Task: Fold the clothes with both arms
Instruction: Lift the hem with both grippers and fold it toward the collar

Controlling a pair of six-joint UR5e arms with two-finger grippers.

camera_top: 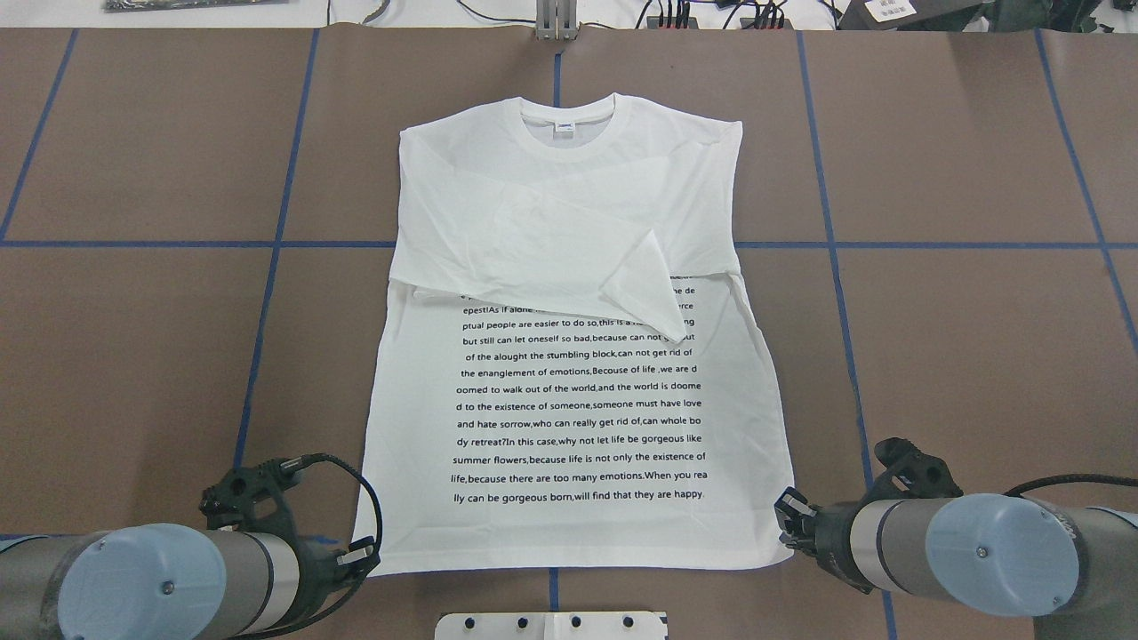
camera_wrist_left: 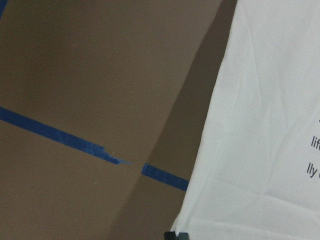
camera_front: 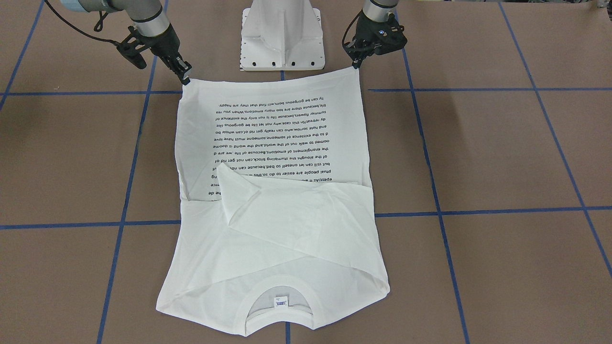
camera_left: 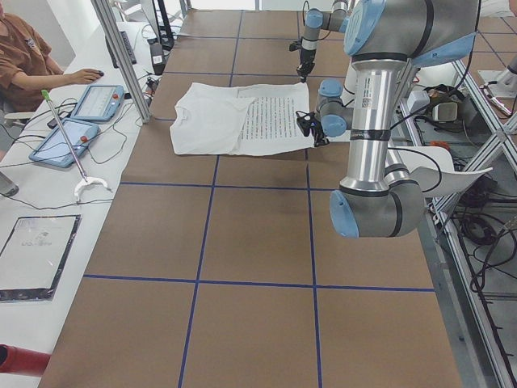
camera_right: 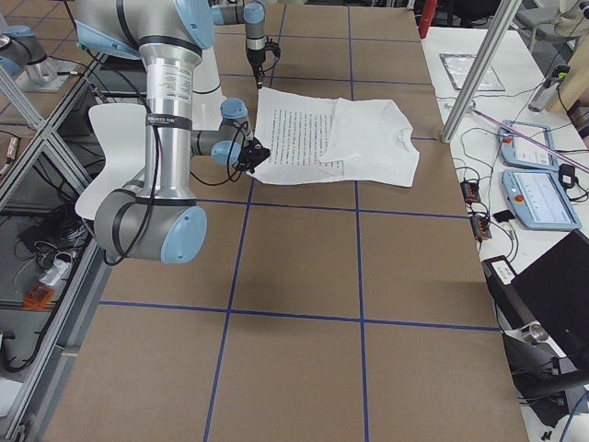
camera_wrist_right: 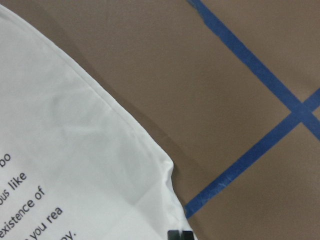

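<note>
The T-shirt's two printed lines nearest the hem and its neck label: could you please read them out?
T-shirt: "life,because there are too many emotions.When you rea"
T-shirt, last line: "lly can be gorgeous born,will find that they are happy."
Neck label: too small to read.

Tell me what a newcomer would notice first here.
A white shirt lies flat in the middle of the table, black text up, with its sleeves crossed over the chest. At the hem, the left tool and the right tool each pinch a corner, drawing the edge taut.
</note>
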